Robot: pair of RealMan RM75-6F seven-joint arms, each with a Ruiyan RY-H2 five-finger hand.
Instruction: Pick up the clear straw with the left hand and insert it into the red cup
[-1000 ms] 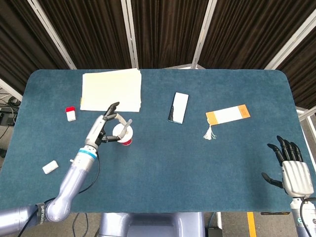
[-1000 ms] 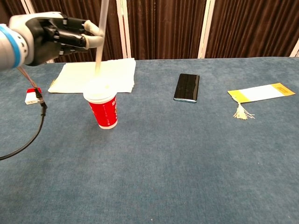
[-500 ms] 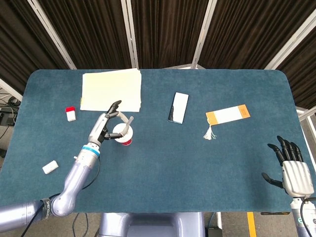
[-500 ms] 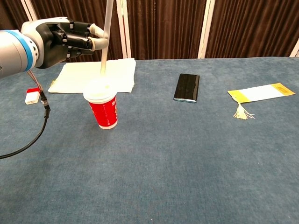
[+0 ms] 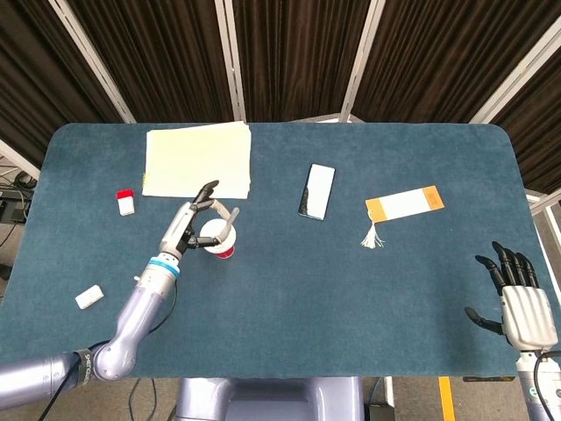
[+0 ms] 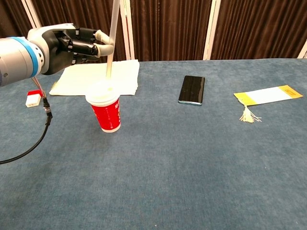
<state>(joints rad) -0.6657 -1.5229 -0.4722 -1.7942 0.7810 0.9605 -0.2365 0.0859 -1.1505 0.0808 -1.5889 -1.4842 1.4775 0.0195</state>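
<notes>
The red cup [image 6: 106,115] with its white lid [image 5: 216,235] stands upright on the blue table, left of centre. My left hand [image 6: 72,44] hovers above and just left of the cup [image 5: 219,246] and pinches the clear straw [image 6: 112,38] between thumb and fingers. The straw [image 5: 230,219] stands nearly upright, its lower end just above the lid's far side; whether it touches cannot be told. In the head view my left hand [image 5: 191,224] sits beside the cup. My right hand [image 5: 517,298] hovers over the table's near right corner, fingers spread, holding nothing.
A cream paper pad [image 5: 197,159] lies behind the cup. A black phone [image 5: 316,190] lies at centre, an orange-and-white bookmark with a tassel [image 5: 403,205] to its right. A small red-and-white block [image 5: 126,202] and a white block [image 5: 88,297] sit at the left.
My left hand has moved right and slightly down with the straw, bringing the straw's lower end from the cup's left side toward the lid's middle. The right hand has stayed still.
</notes>
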